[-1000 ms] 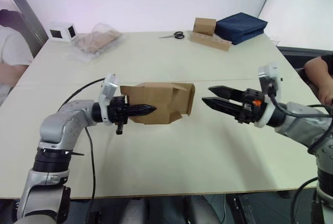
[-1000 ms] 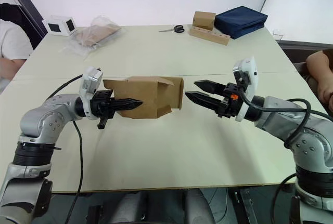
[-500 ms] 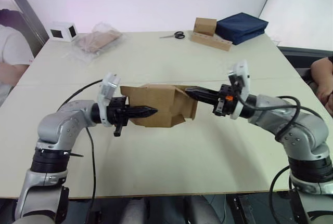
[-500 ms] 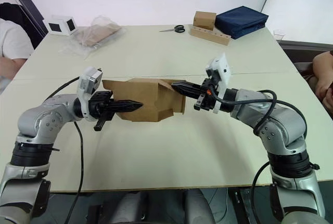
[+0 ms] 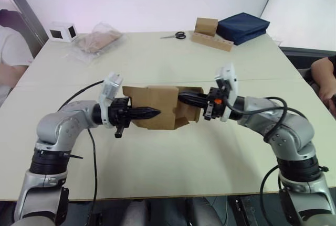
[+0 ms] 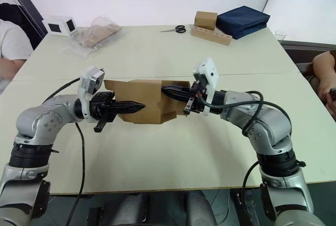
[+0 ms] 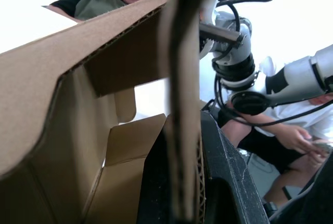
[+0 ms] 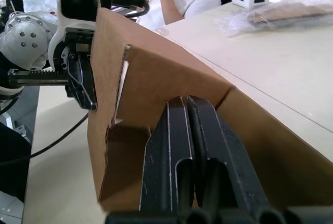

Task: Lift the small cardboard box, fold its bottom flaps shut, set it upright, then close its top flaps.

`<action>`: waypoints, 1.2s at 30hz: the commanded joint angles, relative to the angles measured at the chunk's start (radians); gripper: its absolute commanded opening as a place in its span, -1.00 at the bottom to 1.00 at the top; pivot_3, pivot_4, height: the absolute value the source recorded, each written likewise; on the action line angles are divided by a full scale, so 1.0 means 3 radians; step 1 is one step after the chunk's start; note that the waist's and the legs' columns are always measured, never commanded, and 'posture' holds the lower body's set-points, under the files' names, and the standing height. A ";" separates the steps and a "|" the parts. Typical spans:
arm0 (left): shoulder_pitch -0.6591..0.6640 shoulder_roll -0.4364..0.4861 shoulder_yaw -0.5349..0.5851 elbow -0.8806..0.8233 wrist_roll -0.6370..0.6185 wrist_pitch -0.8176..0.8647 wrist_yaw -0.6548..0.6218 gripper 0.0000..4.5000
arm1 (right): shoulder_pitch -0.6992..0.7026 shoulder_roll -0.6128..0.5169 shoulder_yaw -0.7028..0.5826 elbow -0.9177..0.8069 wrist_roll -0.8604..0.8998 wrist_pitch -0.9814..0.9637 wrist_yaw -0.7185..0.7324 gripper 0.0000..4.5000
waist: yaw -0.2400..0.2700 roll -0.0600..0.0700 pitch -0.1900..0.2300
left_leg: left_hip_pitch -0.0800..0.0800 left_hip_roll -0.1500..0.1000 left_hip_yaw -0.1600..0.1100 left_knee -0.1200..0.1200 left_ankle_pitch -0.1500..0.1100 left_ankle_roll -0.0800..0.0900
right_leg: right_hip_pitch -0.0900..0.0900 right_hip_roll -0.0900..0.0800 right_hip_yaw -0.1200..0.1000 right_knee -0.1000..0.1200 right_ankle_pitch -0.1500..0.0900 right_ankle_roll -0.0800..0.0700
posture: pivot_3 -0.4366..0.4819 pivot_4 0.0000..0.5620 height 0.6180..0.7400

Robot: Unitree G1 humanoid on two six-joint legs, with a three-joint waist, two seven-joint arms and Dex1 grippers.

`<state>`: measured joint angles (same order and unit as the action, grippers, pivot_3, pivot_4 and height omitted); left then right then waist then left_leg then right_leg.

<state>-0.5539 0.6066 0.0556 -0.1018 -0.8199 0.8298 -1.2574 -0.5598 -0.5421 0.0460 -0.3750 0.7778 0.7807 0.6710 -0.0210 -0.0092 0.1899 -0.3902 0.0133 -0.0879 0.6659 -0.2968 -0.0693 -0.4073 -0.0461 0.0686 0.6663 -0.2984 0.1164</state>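
Left hand [image 5: 152, 113] pinches the small cardboard box [image 5: 157, 106]; right hand [image 5: 182, 98], pressed together, touches its flaps.

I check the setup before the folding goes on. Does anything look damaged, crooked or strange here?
Nothing looks damaged. The cardboard box hangs on its side above the table, gripped by the left pincer. At its right end the flaps stand unevenly, one bent inward where the shut right pincer presses.

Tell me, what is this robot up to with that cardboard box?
It is holding a small cardboard box up above the table. Its left gripper is clamped on one wall of the box, and its right gripper, fingers together, presses against the flaps at the box's other end, which are only partly folded in.
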 commanded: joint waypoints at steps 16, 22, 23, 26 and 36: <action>-0.0038 -0.0081 0.0033 -0.0071 -0.0147 0.0131 0.0229 -1.00 | -0.0167 0.0246 -0.0028 -0.0193 -0.0003 0.0020 -0.0128 -0.97 | -0.0001 0.0000 0.0000 | 0.0000 0.0000 0.0000 -0.0001 0.0000 0.0000 | -0.0001 0.0000 0.0000 0.0000 0.0000 0.0000 | -0.05 -0.47 1.00; -0.0077 -0.0099 0.0100 -0.0045 -0.0194 0.0130 0.0333 -1.00 | -0.0147 0.0171 -0.0047 -0.0150 -0.0068 0.0002 -0.0070 -0.97 | 0.0000 0.0000 0.0000 | 0.0000 0.0000 0.0000 -0.0001 0.0000 0.0000 | -0.0001 0.0000 0.0000 0.0000 0.0000 0.0000 | -0.05 -0.47 1.00; -0.0085 -0.0093 0.0112 -0.0035 -0.0201 0.0131 0.0343 -1.00 | -0.0138 0.0143 -0.0067 -0.0143 -0.0074 -0.0001 -0.0055 -0.97 | 0.0000 0.0000 0.0000 | 0.0000 0.0000 0.0000 -0.0001 0.0000 0.0000 | -0.0001 0.0000 0.0000 0.0000 0.0000 0.0000 | -0.05 -0.47 1.00; -0.0113 -0.0081 0.0165 0.0005 -0.0220 0.0126 0.0393 -1.00 | -0.0108 0.0047 -0.0168 -0.0127 -0.0052 0.0016 -0.0009 -0.97 | 0.0000 0.0000 0.0000 | 0.0000 0.0000 0.0000 -0.0001 0.0000 0.0000 | -0.0001 0.0000 0.0000 0.0000 0.0000 0.0000 | -0.05 -0.47 1.00; -0.0209 -0.0071 0.0317 0.0088 -0.0320 0.0198 0.0513 -1.00 | 0.0155 -0.0396 -0.0611 -0.0274 0.0181 0.0216 0.0113 -0.97 | 0.0003 0.0000 0.0000 | 0.0000 -0.0001 0.0000 -0.0001 0.0000 0.0000 | 0.0000 -0.0001 0.0000 -0.0001 0.0000 0.0000 | -0.05 -0.47 1.00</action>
<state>-0.5969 0.5786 0.1132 -0.0660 -0.8852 0.8855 -1.1090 -0.5291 -0.6310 -0.0792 -0.4038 0.7968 0.8374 0.6942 -0.0201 -0.0092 0.1899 -0.3903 0.0131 -0.0878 0.6656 -0.2969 -0.0692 -0.4074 -0.0463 0.0687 0.6661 -0.2984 0.1164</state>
